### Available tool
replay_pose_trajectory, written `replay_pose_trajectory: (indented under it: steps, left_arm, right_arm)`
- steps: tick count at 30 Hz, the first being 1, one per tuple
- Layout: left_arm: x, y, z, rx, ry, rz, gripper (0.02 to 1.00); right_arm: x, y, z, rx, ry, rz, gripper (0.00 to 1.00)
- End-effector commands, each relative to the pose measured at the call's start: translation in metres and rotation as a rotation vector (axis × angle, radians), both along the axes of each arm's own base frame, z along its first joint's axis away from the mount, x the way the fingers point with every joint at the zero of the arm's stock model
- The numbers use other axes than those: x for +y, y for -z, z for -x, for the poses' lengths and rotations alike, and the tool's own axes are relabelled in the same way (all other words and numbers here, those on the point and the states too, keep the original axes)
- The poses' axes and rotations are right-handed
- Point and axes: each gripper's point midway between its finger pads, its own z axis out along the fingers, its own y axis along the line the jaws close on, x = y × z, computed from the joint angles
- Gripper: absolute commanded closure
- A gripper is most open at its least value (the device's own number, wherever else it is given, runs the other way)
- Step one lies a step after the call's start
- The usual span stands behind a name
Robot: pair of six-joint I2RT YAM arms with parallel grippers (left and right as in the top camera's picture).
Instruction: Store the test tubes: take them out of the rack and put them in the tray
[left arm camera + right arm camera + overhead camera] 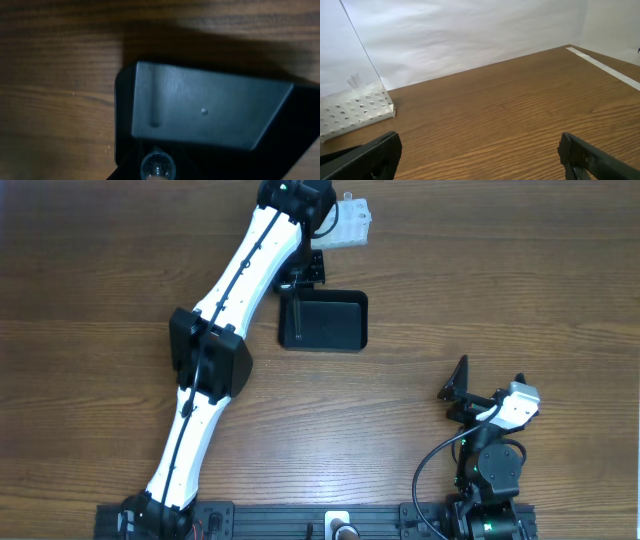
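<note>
Test tube [157, 166] held over black tray [210, 110] near wall; rack [352, 225] beyond.

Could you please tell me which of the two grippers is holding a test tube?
The left gripper, over the black tray, with a test tube between its fingers; the right gripper is open and empty above the wooden table.

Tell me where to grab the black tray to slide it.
Pinch the right wall of the tray from straight above, one finger inside, one outside. It lies flat with thin upright walls, and that side is clear of the left gripper holding a test tube.
</note>
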Motion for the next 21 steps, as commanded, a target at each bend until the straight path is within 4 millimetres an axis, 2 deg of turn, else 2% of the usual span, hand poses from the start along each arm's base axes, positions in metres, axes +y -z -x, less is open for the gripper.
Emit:
replay_pose_trajectory:
  steps: [1, 21]
  left_arm:
    - [0.004, 0.006, -0.01, -0.01, -0.003, 0.008, 0.98]
    - [0.007, 0.042, -0.008, 0.059, 0.024, -0.022, 0.98]
  right_arm:
    - [-0.001, 0.001, 0.0, -0.001, 0.004, 0.002, 0.007]
    - [-0.001, 0.001, 0.0, -0.001, 0.005, 0.001, 0.007]
